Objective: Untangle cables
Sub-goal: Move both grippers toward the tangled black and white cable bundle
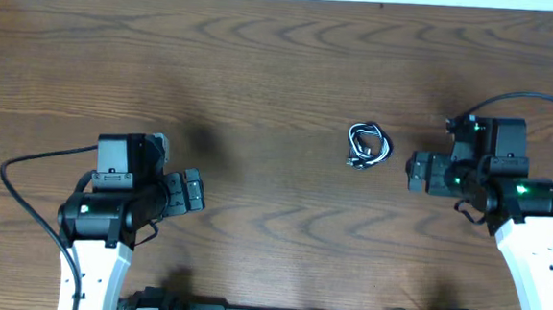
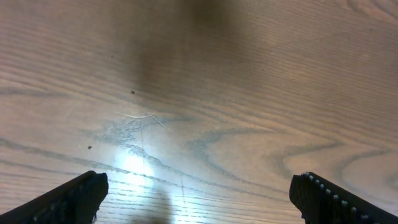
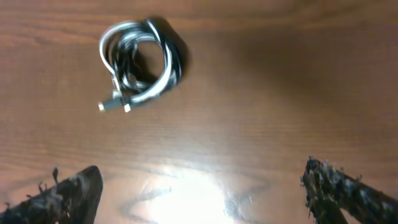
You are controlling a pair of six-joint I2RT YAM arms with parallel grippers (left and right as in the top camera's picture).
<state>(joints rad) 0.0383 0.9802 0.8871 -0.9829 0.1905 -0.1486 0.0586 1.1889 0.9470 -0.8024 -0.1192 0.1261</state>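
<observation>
So the left gripper (image 1: 195, 190) is spread wide and empty, well away from the coiled cables (image 1: 369, 145); the right gripper (image 1: 413, 171), equally wide and empty, sits near them.

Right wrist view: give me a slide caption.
Open right hand above the wooden table, a coil of white and black cables lying ahead.

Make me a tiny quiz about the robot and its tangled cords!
1. True or false: the right pincer is gripping the cables.
2. Which is nearer the cables? A) left pincer B) right pincer
3. Fill in: the bundle has black cord and ____ cord.
Key: 1 false, the left pincer and right pincer are both open and empty; 2 B; 3 white.
</observation>
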